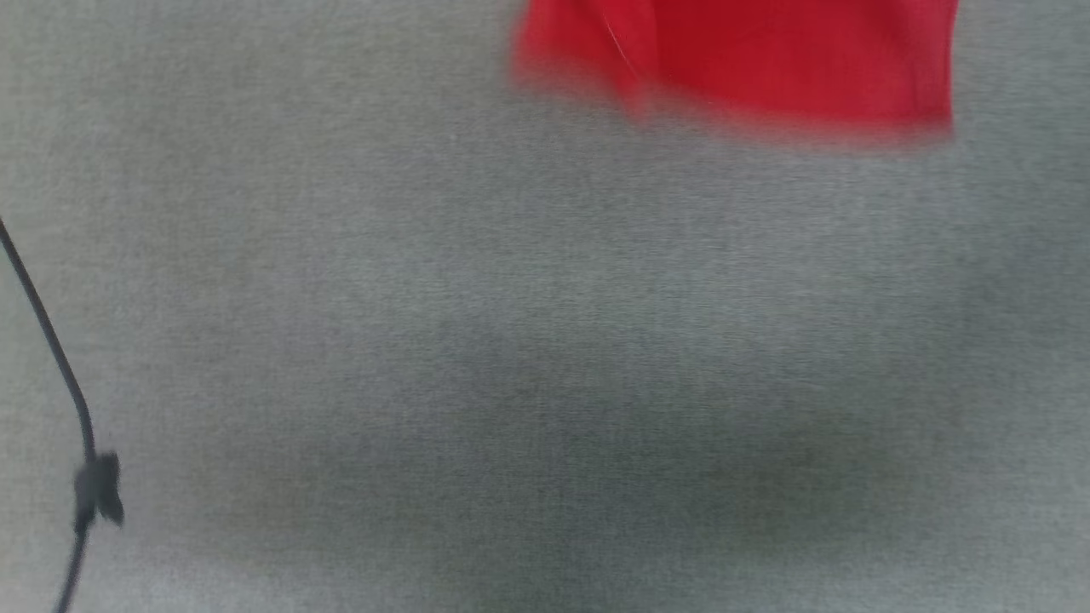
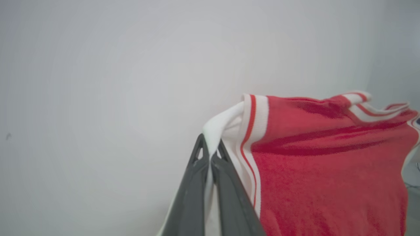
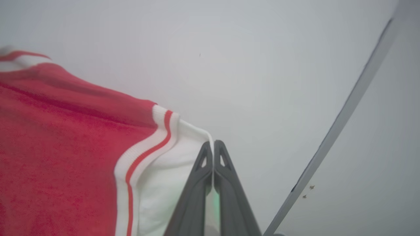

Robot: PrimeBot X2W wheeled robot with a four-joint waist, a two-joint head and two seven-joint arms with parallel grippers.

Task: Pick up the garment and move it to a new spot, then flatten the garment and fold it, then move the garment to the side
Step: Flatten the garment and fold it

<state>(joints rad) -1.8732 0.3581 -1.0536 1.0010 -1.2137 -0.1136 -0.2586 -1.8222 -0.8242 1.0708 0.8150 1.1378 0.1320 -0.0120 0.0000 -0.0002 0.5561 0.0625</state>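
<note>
The garment (image 1: 749, 60), a red shirt with white sleeves and striped trim, hangs at the top of the head view, its blurred lower hem above the grey cloth surface (image 1: 511, 340). In the left wrist view my left gripper (image 2: 210, 149) is shut on a white sleeve of the garment (image 2: 328, 170), and the red body stretches away to the right. In the right wrist view my right gripper (image 3: 213, 147) is shut on the other white sleeve, with the garment (image 3: 65, 150) spreading off to the left. The shirt's lettering is hidden.
A thin black cable (image 1: 51, 349) with a small clip (image 1: 98, 489) runs down the head view's left edge. A pale wall fills the background of both wrist views. A grey edge strip (image 3: 344, 118) slants across the right of the right wrist view.
</note>
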